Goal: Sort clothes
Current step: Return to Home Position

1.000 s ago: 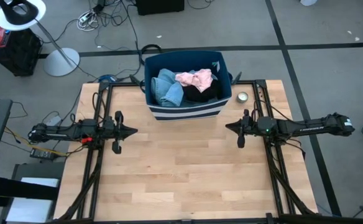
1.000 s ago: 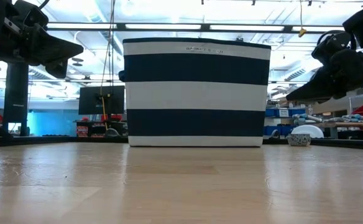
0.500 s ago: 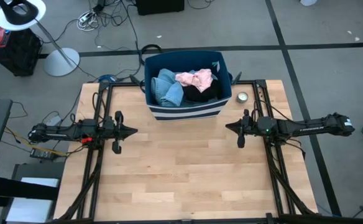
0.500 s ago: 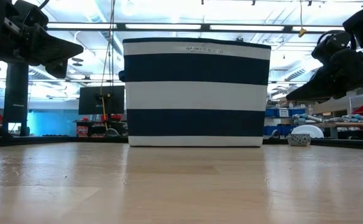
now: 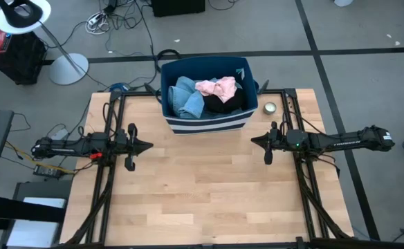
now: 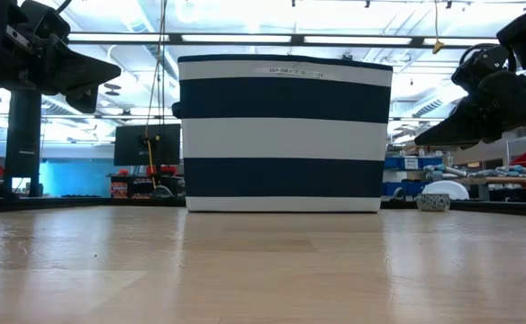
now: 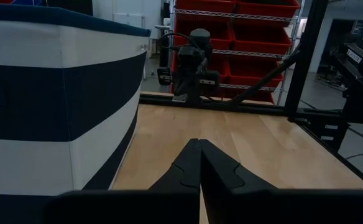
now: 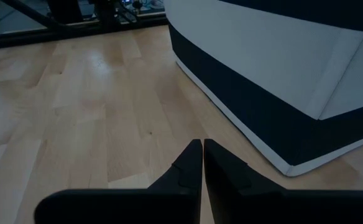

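Observation:
The clothes lie in the navy bin with white stripes (image 5: 205, 121) at the table's far middle: light blue denim (image 5: 187, 98), a pink piece (image 5: 217, 87) and a black item (image 5: 223, 106). The bin also shows in the low view (image 6: 285, 135). My left gripper (image 5: 150, 145) is shut and empty, above the table left of the bin; it also shows in the left wrist view (image 7: 199, 146). My right gripper (image 5: 252, 140) is shut and empty, right of the bin; it also shows in the right wrist view (image 8: 203, 144).
A small round tin (image 5: 270, 108) sits at the table's far right by the bin. Black frame rails (image 5: 112, 117) run along both table sides. Bare wood (image 5: 202, 187) lies between the arms and toward the near edge.

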You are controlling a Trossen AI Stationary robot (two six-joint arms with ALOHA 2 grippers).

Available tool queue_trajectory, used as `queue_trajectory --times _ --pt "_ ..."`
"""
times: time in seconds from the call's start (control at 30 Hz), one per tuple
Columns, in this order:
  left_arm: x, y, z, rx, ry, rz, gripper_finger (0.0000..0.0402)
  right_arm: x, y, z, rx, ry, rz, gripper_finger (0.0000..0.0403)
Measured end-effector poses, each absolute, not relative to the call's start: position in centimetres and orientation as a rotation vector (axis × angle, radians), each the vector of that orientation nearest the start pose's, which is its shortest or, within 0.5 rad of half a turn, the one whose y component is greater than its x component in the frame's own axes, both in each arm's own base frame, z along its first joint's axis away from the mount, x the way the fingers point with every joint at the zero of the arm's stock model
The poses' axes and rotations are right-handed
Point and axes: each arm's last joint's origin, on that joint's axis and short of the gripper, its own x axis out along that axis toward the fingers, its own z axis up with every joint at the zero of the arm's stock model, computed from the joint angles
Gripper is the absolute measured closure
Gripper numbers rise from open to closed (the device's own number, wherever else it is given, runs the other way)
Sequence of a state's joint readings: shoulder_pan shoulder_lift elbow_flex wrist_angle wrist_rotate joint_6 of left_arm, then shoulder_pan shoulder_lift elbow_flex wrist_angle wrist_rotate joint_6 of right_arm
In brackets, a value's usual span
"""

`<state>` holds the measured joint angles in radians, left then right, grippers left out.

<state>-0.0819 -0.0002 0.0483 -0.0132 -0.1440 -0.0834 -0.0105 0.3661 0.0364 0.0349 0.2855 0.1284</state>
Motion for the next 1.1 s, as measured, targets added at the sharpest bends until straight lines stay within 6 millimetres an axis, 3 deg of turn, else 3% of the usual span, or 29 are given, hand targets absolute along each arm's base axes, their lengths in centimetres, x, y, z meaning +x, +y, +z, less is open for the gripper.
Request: queue_trajectory --times 1.1 --pt "9.41 -0.36 17.88 -0.087 -0.038 0.06 0.0396 11.6 -0.94 14.77 0.086 0.274 -0.313 0.0389"
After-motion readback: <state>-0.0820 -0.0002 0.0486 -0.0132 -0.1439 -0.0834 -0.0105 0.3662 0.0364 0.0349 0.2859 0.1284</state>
